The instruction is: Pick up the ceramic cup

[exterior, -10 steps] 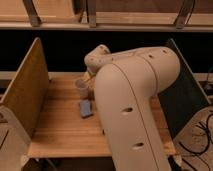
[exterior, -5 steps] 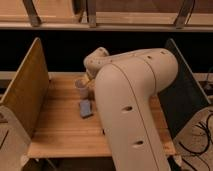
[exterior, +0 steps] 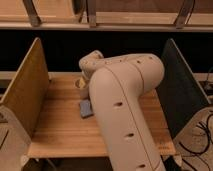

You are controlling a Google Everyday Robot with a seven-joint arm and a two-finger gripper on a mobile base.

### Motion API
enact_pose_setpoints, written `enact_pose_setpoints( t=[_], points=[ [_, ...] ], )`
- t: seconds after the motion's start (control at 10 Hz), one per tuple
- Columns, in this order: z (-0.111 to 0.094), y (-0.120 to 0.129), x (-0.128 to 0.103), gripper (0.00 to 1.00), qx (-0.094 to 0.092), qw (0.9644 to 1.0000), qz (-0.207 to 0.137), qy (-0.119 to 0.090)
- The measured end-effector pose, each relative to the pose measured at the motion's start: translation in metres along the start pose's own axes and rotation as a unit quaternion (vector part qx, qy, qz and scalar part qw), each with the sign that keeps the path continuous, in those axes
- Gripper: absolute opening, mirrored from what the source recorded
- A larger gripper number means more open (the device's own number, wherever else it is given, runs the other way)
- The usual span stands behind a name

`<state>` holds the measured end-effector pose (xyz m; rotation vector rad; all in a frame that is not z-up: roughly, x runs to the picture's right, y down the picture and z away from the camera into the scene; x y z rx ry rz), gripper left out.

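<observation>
The ceramic cup [exterior: 79, 83] is small and pale. It stands on the wooden table [exterior: 60, 131] towards the back, and nearly all of it shows past my arm. My large white arm [exterior: 125, 110] reaches from the front right over the table and bends down at the cup. The gripper [exterior: 85, 86] is at the arm's end, right at the cup's right side, mostly hidden by the arm. A flat blue-grey block [exterior: 86, 108] lies on the table just in front of the cup, almost fully in view beside the arm.
A tall wooden side panel [exterior: 26, 87] stands along the table's left edge and a dark panel [exterior: 181, 95] along its right edge. A shelf [exterior: 105, 22] runs across above the back. Cables [exterior: 202, 131] hang at the right.
</observation>
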<state>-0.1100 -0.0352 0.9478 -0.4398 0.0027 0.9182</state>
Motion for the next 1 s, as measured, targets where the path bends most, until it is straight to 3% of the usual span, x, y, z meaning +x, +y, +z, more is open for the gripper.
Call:
enact_pose_setpoints(
  t=[0.3, 0.5, 1.0],
  points=[
    [0.01, 0.003, 0.0, 0.24, -0.023, 0.9997, 0.004, 0.007],
    [0.001, -0.001, -0.013, 0.03, -0.033, 0.9993, 0.003, -0.014],
    [-0.052, 0.002, -0.044, 0.0, -0.055, 0.9942, -0.003, -0.093]
  ],
)
